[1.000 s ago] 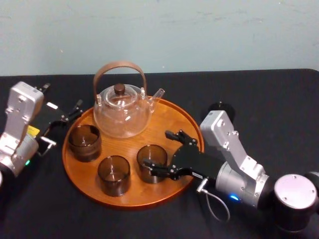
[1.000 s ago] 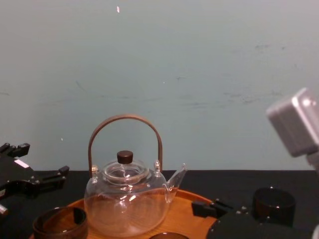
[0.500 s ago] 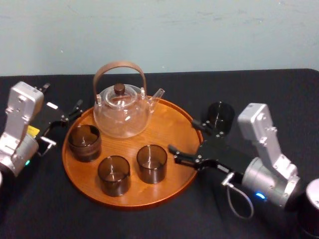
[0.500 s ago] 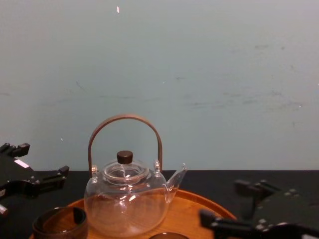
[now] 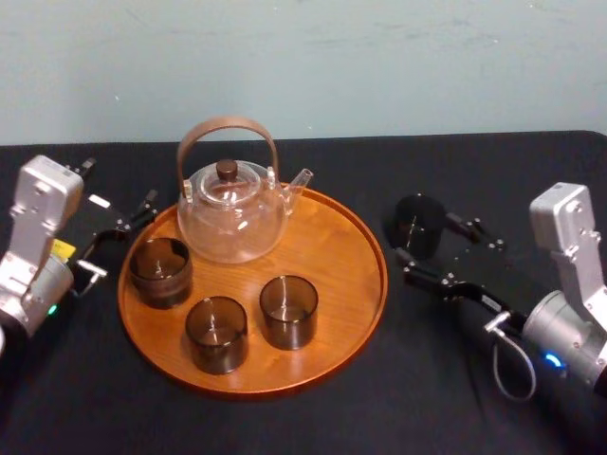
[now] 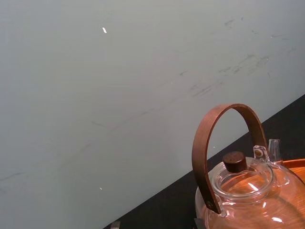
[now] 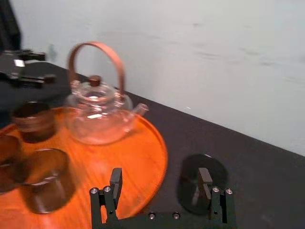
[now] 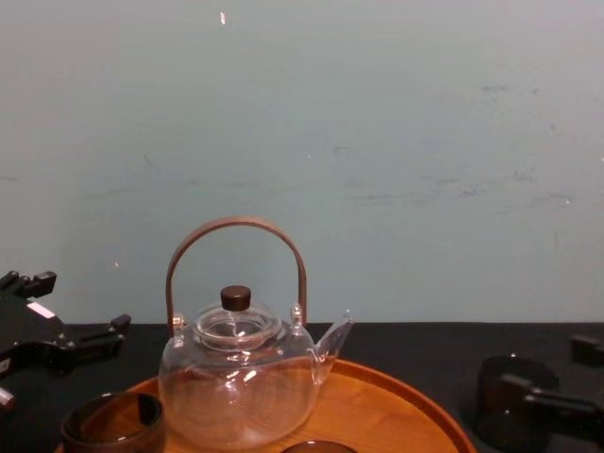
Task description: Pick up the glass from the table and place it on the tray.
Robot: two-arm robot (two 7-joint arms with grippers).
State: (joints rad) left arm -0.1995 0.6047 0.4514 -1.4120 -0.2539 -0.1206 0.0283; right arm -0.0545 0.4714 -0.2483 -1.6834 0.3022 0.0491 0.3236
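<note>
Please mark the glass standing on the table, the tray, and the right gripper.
glass (image 5: pixel 417 226): head view, on its dark side wall.
tray (image 5: pixel 334 248): head view, on the bare floor near its right rim.
right gripper (image 7: pixel 160 177): right wrist view, midway between its open fingertips.

1. This looks like a robot test room, a kind of lab.
2. The wall behind is bare and pale blue-green, with small scuffs and marks on it.
3. The surface is flat and plain black, and it runs wider than the head view.
4. Two silver robot arms sit at its sides, the left arm and the right arm. Each has a small light glowing low down, and the right one has a loop of wire.
5. A round wooden tray with a clear glass teapot is set neatly in the middle between the arms.
</note>
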